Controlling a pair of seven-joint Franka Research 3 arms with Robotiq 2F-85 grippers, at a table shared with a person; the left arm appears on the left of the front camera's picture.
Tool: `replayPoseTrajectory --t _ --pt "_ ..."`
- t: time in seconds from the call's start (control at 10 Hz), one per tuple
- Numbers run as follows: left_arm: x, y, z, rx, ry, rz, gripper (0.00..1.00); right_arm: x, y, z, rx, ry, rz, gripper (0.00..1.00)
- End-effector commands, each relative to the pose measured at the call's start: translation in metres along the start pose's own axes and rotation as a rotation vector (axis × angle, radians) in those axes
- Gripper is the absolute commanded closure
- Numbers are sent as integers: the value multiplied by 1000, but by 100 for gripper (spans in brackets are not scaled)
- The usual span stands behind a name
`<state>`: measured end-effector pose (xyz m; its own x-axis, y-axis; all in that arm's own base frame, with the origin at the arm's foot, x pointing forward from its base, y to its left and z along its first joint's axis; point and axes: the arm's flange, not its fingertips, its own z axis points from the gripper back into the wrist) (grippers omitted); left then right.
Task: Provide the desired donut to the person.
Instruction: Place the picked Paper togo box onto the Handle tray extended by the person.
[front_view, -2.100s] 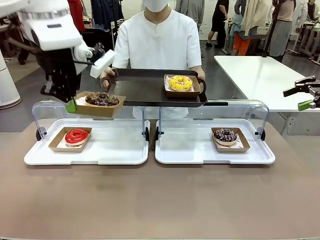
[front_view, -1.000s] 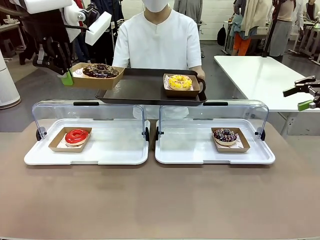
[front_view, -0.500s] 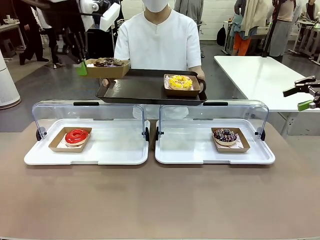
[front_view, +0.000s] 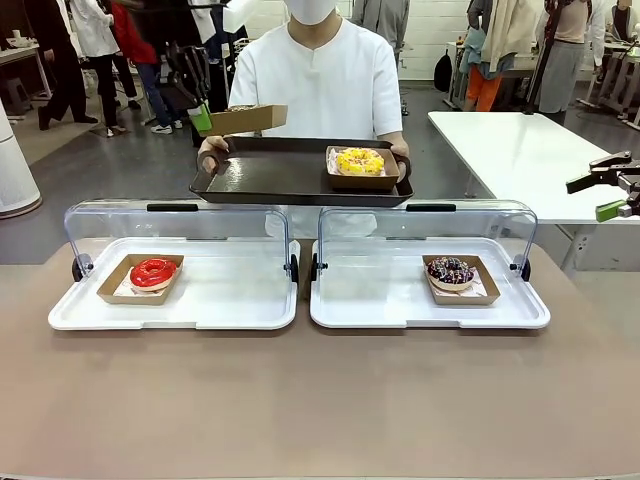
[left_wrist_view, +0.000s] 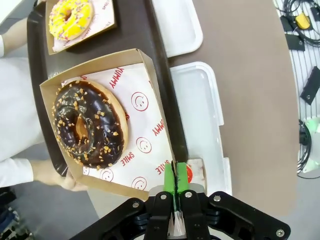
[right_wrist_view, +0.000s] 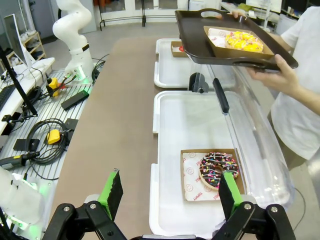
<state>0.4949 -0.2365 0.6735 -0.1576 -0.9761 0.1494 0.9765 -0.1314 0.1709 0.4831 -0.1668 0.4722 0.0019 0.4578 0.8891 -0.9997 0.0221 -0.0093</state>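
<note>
My left gripper (front_view: 201, 117) is shut on the rim of a cardboard box (front_view: 246, 119) that holds a chocolate donut with nut bits (left_wrist_view: 88, 128). It hangs just above the left end of the dark tray (front_view: 280, 178) that the person (front_view: 318, 75) holds in both hands. In the left wrist view the gripper (left_wrist_view: 175, 173) pinches the box wall with its green pads. A yellow donut (front_view: 359, 162) in its box sits at the tray's right end. My right gripper (front_view: 601, 195) stays open at the far right, nothing between its fingers (right_wrist_view: 113, 191).
Two white display trays with raised clear lids stand on the brown table. The left tray (front_view: 230, 310) has a red donut (front_view: 153, 272). The right tray (front_view: 385, 305) has a sprinkled chocolate donut (front_view: 450, 270), also below my right gripper (right_wrist_view: 170, 195). A white table (front_view: 520, 150) stands at the right.
My left gripper has lifted the boxed chocolate donut from above the left display tray, up and to the right, to the left end of the person's tray. The right arm has stayed still.
</note>
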Motion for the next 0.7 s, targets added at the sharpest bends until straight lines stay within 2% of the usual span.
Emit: replayPoseTrajectory --t 0.0,0.6 --pt "8 24 0 -34 10 5 99 1 -2 0 -4 -9 -5 0" --pt "10 80 -53 -70 142 73 99 1 -2 0 -4 -9 -5 0"
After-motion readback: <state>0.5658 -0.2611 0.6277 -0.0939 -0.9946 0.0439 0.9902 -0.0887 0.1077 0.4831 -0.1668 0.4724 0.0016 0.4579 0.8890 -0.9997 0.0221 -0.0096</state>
